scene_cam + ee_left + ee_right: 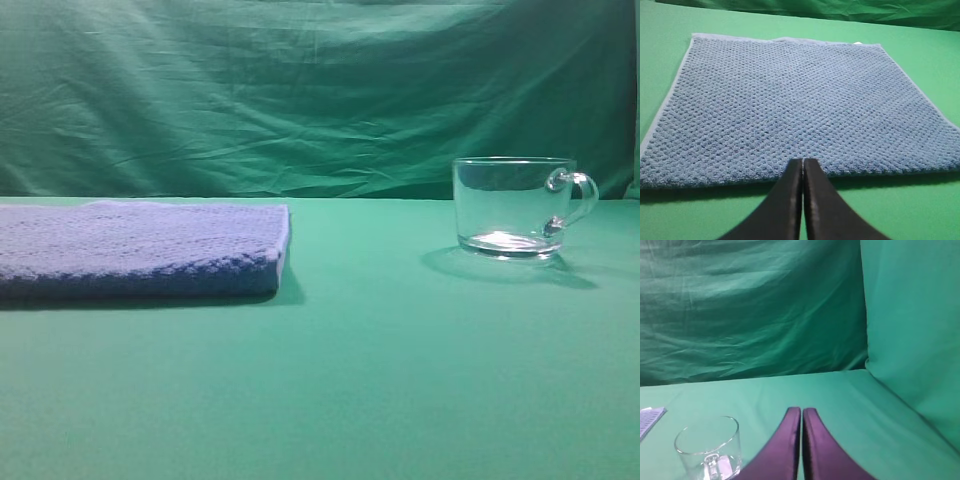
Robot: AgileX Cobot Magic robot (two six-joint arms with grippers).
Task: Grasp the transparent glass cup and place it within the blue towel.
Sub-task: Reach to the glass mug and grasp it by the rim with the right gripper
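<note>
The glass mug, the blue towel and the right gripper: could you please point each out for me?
glass mug (510,205), exterior high view, front wall of the bowl.
blue towel (790,105), left wrist view, middle of its nubby top.
right gripper (801,412), right wrist view, tips of the shut jaws.

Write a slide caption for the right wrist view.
Right tool shut above green cloth, glass cup upright at lower left, blue towel corner at left edge.

The left end effector (802,165) has its two dark fingers pressed flat together, holding nothing, tips poised just short of the near edge of the blue towel (800,105). The right end effector (801,412) is likewise closed and empty, well apart from that towel. Neither arm appears in the exterior high view.
</note>
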